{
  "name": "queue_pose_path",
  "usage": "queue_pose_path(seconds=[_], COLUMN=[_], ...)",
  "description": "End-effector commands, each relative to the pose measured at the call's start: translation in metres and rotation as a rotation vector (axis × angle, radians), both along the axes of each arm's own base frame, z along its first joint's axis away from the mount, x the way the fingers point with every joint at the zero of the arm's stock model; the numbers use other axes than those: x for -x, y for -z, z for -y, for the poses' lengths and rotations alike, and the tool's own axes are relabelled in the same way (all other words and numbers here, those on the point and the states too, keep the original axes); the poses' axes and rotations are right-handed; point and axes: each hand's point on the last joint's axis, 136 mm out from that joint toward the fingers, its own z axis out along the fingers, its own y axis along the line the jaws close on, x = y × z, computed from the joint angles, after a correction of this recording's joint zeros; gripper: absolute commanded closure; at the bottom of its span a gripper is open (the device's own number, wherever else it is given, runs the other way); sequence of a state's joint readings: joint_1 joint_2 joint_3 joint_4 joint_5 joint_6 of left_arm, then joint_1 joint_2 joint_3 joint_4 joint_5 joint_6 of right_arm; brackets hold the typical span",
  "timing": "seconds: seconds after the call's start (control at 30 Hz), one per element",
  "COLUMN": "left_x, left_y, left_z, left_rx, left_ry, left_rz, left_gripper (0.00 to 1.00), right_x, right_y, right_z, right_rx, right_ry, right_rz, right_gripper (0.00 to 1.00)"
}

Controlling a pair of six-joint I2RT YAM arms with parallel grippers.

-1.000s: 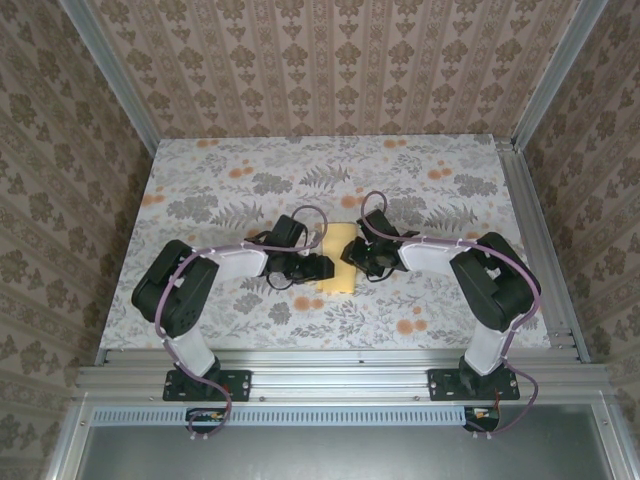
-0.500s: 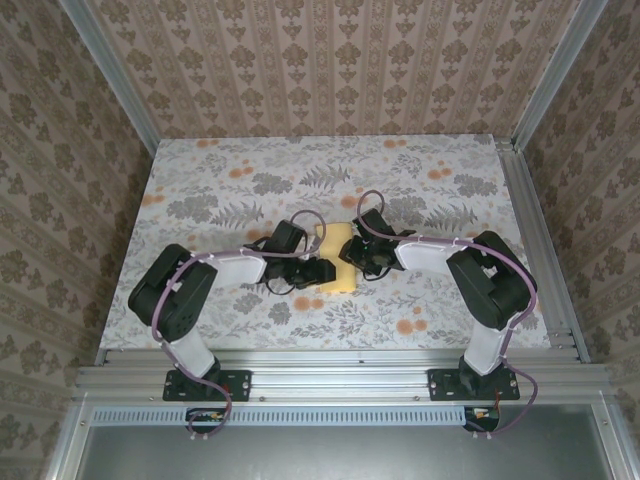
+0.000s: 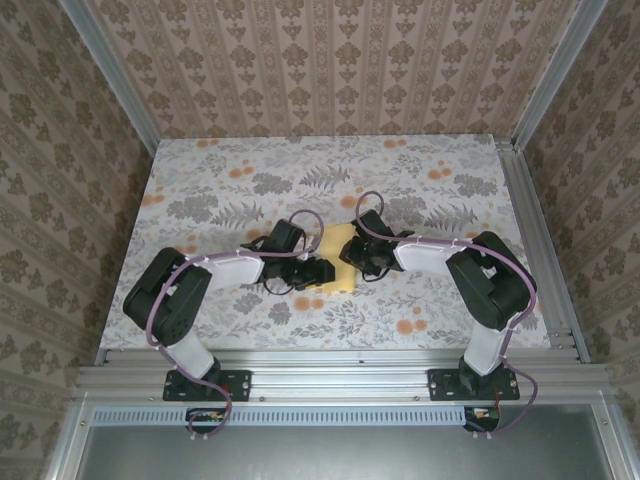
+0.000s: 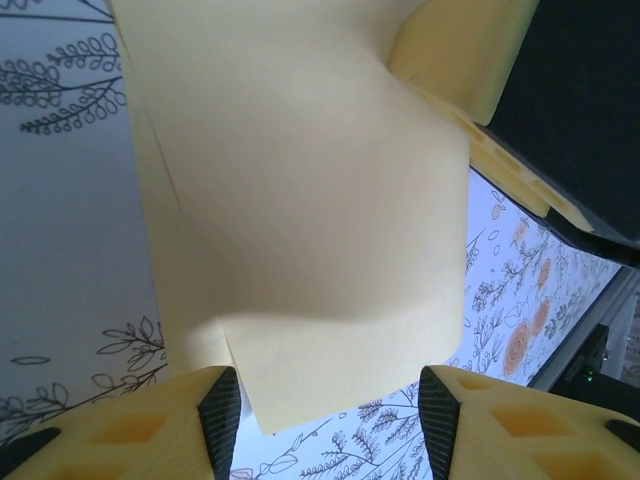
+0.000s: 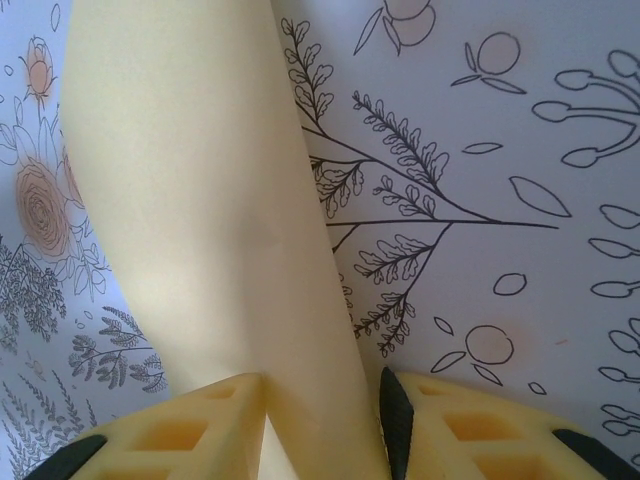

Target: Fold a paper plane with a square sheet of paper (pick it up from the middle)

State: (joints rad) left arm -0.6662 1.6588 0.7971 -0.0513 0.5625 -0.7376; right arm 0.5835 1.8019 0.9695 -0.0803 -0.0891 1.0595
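Observation:
The square sheet of paper (image 3: 338, 282), pale yellow and folded into a narrow strip, lies mid-table between both grippers. In the right wrist view the sheet (image 5: 190, 200) rises as a curved fold and runs in between the jaws, where my right gripper (image 5: 322, 425) is part open around it. In the left wrist view the sheet (image 4: 310, 200) bulges upward, and its near corner hangs between the wide-apart pads of my open left gripper (image 4: 330, 420) without being clamped. From above, the left gripper (image 3: 322, 272) sits at the strip's left edge and the right gripper (image 3: 350, 255) at its right edge.
A floral cloth (image 3: 220, 200) with orange flowers covers the table. Aluminium rails (image 3: 540, 240) frame the right side and the near edge. Patterned walls close in the back and sides. One finger of the right gripper (image 4: 460, 50) shows at the top right of the left wrist view.
The left arm's elbow has drifted left and its gripper has shifted slightly toward the near end of the strip. The paper and the right gripper have hardly moved.

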Motion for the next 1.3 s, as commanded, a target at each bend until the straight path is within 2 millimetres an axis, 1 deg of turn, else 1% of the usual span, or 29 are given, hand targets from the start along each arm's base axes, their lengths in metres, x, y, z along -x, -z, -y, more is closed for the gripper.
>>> queue_pose_path(seconds=[0.0, 0.1, 0.27, 0.43, 0.6, 0.73, 0.8, 0.93, 1.07, 1.27], left_x=[-0.005, -0.008, -0.007, -0.011, -0.008, -0.004, -0.002, 0.002, 0.003, -0.001], left_y=[-0.016, -0.008, 0.003, 0.010, 0.019, 0.022, 0.020, 0.009, -0.001, -0.016], left_z=[-0.007, -0.013, -0.008, -0.002, -0.001, 0.001, 0.004, 0.012, 0.013, 0.015], left_rx=[-0.049, -0.096, -0.088, -0.086, -0.101, -0.097, -0.083, -0.048, -0.020, -0.004], left_ry=[0.022, 0.028, 0.034, 0.036, 0.039, 0.035, 0.032, 0.024, -0.011, -0.017], left_rz=[0.035, 0.032, 0.013, 0.010, -0.002, -0.011, -0.015, -0.013, -0.017, -0.003], left_gripper=[0.45, 0.45, 0.46, 0.46, 0.46, 0.46, 0.46, 0.45, 0.46, 0.45], right_x=[-0.002, -0.002, -0.004, -0.005, -0.005, -0.006, -0.006, -0.005, -0.003, 0.000], right_y=[0.002, 0.002, 0.000, 0.000, 0.001, -0.001, -0.001, 0.000, 0.001, 0.002], right_z=[0.009, 0.009, 0.009, 0.012, 0.013, 0.012, 0.012, 0.013, 0.014, 0.015], right_rx=[0.032, 0.018, -0.007, -0.003, -0.016, -0.029, -0.031, -0.038, -0.032, -0.025], right_ry=[0.050, 0.067, 0.105, 0.122, 0.147, 0.162, 0.168, 0.183, 0.183, 0.179], right_rz=[0.001, 0.001, 0.008, 0.011, 0.011, 0.015, 0.016, 0.016, 0.014, 0.018], right_gripper=[0.60, 0.60, 0.58, 0.57, 0.58, 0.59, 0.59, 0.60, 0.60, 0.60])
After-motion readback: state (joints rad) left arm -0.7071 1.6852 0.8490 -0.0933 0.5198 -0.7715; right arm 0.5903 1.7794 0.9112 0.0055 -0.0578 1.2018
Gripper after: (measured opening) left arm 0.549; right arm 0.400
